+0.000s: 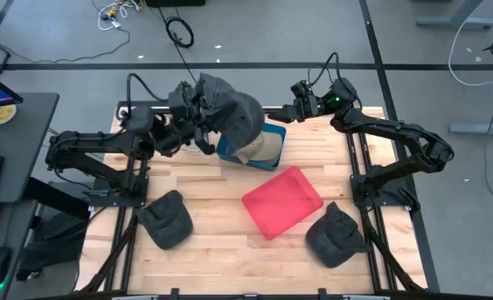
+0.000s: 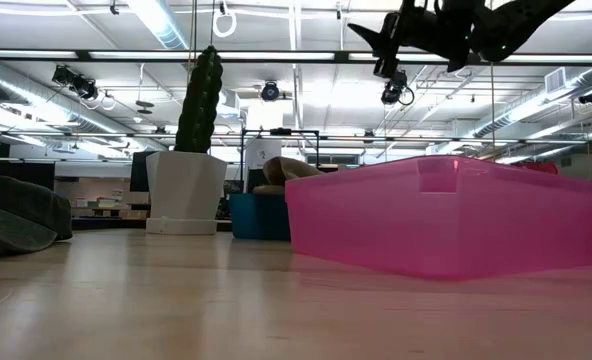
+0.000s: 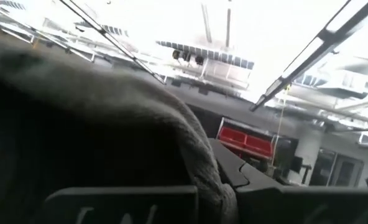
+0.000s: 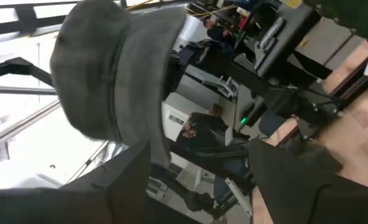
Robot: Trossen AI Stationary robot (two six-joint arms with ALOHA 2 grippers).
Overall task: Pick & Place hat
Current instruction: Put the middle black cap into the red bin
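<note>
A dark grey hat (image 1: pixel 232 111) hangs in the air over the blue bin (image 1: pixel 267 133), and my left gripper (image 1: pixel 198 123) is shut on it. A tan hat (image 1: pixel 259 150) lies in that blue bin. My right gripper (image 1: pixel 286 108) is open just right of the raised hat, near the table's far edge. In the right wrist view its fingers (image 4: pixel 125 177) stand below the grey hat (image 4: pixel 109 74). Two more grey hats rest on the table, one near left (image 1: pixel 165 218) and one near right (image 1: pixel 336 233). My left gripper holds the grey hat by its left-hand edge (image 3: pixel 196 155), coming level from the table's left. The cloth lies over one finger and hides the place of contact. The hat is lifted clear, above the blue bin.
A pink bin (image 1: pixel 282 200) stands open in the table's middle, near side of the blue bin. Bare wood lies along the near edge between the two resting hats. A potted cactus (image 2: pixel 191 150) shows on the table near its far edge in the low view.
</note>
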